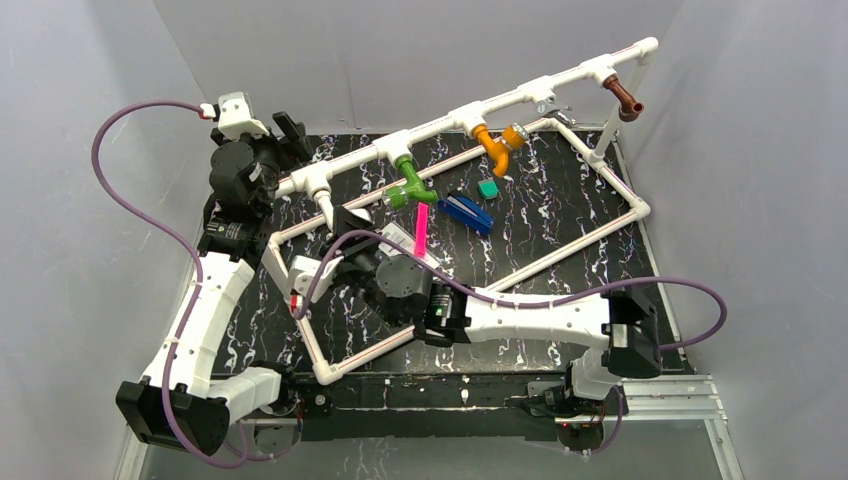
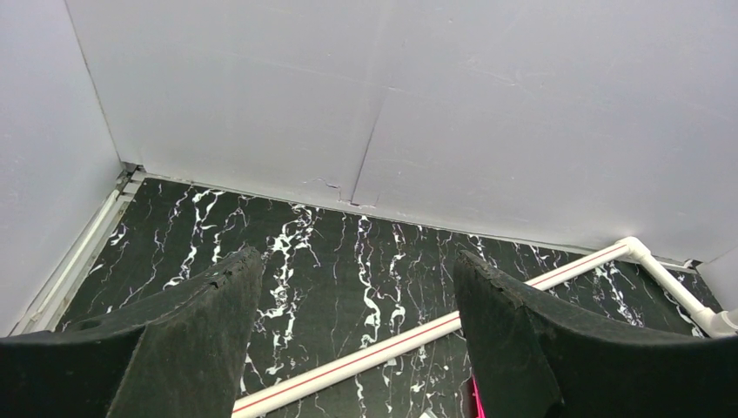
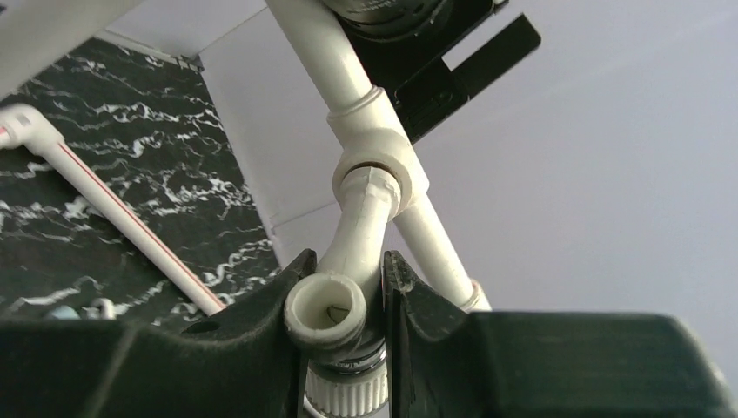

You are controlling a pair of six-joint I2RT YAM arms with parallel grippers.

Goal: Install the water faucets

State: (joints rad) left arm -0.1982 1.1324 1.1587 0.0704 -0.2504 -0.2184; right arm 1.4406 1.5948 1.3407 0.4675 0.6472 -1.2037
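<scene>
Low in the centre of the right wrist view, the right gripper [image 3: 346, 266] clamps the white faucet [image 3: 361, 218] beneath its tee fitting [image 3: 383, 170], likely light, stiff, slick plastic best gripped across its body.

You see five faucets along the long white pipe [image 1: 520, 98]. The brown faucet [image 1: 625, 100] hangs under the tee at the far right end, next to a silver one. The orange faucet [image 1: 497, 145] sits under a tee near the middle, tilted. The green faucet [image 1: 408, 183] hangs under the next tee to the left, its round knob facing the near side. The white faucet [image 3: 361, 218] is at the leftmost tee: its upper end meets the tee's socket, its open round spout faces the wrist camera, and its ribbed knob points down. The right gripper [image 3: 345, 270] clamps it from both sides.
</scene>
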